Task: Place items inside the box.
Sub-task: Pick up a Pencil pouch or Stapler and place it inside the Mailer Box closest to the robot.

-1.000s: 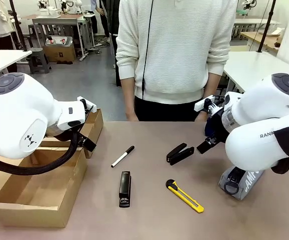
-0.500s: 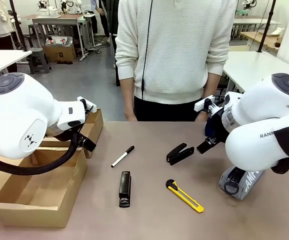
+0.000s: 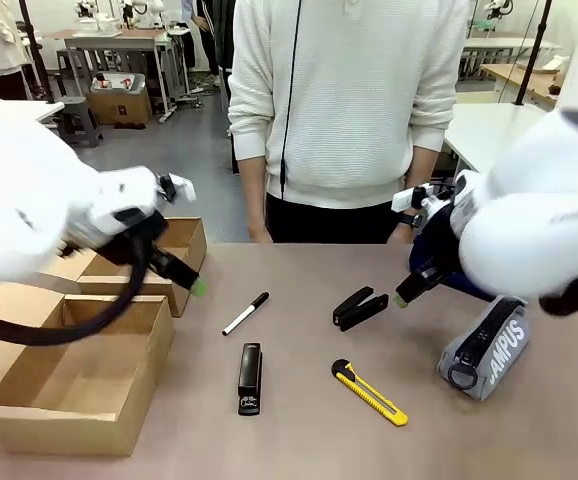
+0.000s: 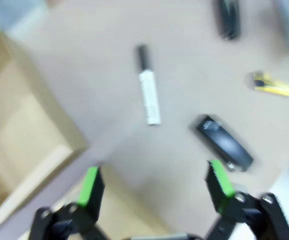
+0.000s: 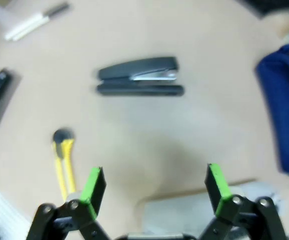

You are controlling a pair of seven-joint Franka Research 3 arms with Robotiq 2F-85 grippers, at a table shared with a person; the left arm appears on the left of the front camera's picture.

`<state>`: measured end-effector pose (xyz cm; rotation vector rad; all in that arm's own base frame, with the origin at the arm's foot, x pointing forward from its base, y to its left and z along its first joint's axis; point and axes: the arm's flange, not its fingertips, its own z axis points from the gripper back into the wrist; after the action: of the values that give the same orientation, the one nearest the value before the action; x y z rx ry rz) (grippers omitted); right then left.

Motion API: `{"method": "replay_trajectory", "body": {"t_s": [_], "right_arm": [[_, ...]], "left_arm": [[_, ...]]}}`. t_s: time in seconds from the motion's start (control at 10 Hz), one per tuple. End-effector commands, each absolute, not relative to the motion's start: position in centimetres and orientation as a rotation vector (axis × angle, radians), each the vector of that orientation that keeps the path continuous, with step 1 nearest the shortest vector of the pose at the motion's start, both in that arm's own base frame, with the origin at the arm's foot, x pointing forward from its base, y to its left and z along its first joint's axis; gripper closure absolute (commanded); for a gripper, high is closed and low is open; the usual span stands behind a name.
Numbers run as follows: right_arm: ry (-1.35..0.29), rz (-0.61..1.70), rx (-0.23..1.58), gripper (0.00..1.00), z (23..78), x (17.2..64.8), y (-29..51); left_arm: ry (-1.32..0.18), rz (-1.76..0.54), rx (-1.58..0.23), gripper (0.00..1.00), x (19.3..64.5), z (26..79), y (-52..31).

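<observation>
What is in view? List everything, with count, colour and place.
Larger cardboard box: one, tan, open, front left.
Smaller cardboard box: one, tan, behind it.
Marker: one, white with black cap, left of centre.
Staplers: two, black; one shut near the front, one gaping at centre.
Utility knife: one, yellow and black, front right of centre.
Zip pouch: one, navy, right side.
Table: one, brown.
Person: one, white sweater, far side.
Left gripper: one, black with green pads, open, by the smaller box.
Right gripper: one, same colours, open, right of the gaping stapler.
</observation>
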<state>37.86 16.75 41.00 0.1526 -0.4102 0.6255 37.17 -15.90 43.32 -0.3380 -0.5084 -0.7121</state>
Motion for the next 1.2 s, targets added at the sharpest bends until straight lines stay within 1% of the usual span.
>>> {"method": "replay_trajectory", "body": {"t_s": [0.0, 0.1, 0.2, 0.3, 0.4, 0.5, 0.6, 0.7, 0.8, 0.9, 1.0, 1.1], "right_arm": [[-0.259, 0.527, 0.329, 0.0, 49.2, 35.3, 11.9], [-0.269, 0.515, 0.481, 0.0, 51.8, 33.0, 9.1], [-0.328, 0.419, 0.59, 0.0, 53.7, 30.8, 4.9], [-0.391, 0.362, 0.726, 0.0, 54.6, 28.4, 0.1], [-0.504, 0.265, 0.883, 0.0, 54.7, 25.4, -6.6], [-0.616, 0.123, 1.007, 0.0, 53.9, 22.8, -12.1], [-0.695, 0.02, 1.115, 0.0, 52.4, 20.4, -16.7], [-0.755, -0.079, 1.196, 0.0, 50.5, 18.2, -20.3], [-0.812, -0.181, 1.238, 0.0, 48.2, 16.2, -22.8], [-0.847, -0.253, 1.258, 0.0, 46.6, 14.8, -24.2], [-0.873, -0.287, 1.262, 0.0, 45.4, 14.0, -24.4], [-0.882, -0.319, 1.241, 0.0, 45.0, 13.6, -24.6]], "left_arm": [[-0.339, -0.643, -0.524, 0.0, 32.7, 50.0, -8.1], [-0.367, -0.624, -0.545, 0.0, 31.1, 52.0, -5.1], [-0.387, -0.647, -0.645, 0.0, 29.2, 54.2, -3.2], [-0.408, -0.614, -0.707, 0.0, 28.2, 55.5, 0.7], [-0.483, -0.531, -0.84, 0.0, 28.0, 56.1, 1.2], [-0.608, -0.414, -0.97, 0.0, 27.6, 56.5, 4.8], [-0.743, -0.279, -1.068, 0.0, 26.5, 55.9, 8.1], [-0.846, -0.131, -1.104, 0.0, 25.3, 54.7, 11.1], [-0.852, 0.05, -1.1, 0.0, 25.7, 53.0, 13.9], [-0.843, 0.167, -1.126, 0.0, 25.1, 51.0, 16.6], [-0.789, 0.263, -1.075, 0.0, 25.1, 49.3, 18.6], [-0.747, 0.351, -1.035, 0.0, 24.2, 47.4, 19.5]]}}
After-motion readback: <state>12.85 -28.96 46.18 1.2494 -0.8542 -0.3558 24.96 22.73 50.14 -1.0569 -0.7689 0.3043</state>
